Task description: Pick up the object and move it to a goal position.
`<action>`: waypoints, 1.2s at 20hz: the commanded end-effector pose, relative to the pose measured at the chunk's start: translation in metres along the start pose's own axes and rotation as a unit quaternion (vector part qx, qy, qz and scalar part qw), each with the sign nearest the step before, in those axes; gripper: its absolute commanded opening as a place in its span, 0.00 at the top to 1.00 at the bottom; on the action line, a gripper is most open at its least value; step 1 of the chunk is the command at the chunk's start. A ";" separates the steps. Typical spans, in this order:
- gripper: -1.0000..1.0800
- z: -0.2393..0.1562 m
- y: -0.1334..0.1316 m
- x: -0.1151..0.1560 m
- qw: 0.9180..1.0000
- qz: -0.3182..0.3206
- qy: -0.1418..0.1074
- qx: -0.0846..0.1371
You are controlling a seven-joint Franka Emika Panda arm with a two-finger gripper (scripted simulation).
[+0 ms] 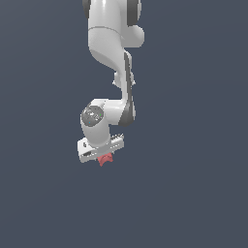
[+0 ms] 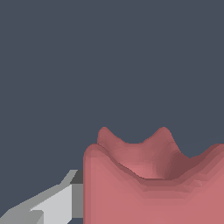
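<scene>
The small matte red object, with flared ends and a pinched waist, pokes out just under the white hand of my arm in the exterior view. My gripper sits over it, and the fingers are hidden behind the hand and the piece there. In the wrist view the red object fills the near part of the picture, right against one grey finger. The other finger is hidden behind the object. The jaws appear closed on it.
The white arm comes down from above in the exterior view. All around is a plain dark blue-grey background with no other objects, edges or markers in view.
</scene>
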State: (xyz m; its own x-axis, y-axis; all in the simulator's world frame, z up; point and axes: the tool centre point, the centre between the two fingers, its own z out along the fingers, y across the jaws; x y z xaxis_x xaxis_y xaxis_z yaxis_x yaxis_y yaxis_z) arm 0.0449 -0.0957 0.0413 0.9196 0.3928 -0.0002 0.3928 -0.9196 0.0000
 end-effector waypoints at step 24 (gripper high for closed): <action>1.00 -0.151 -0.152 0.056 1.000 0.000 0.000 -0.001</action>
State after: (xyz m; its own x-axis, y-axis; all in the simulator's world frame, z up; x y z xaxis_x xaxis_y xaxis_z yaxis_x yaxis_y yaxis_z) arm 0.0382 0.0517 0.1793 0.9190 0.3941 -0.0001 0.3941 -0.9190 0.0014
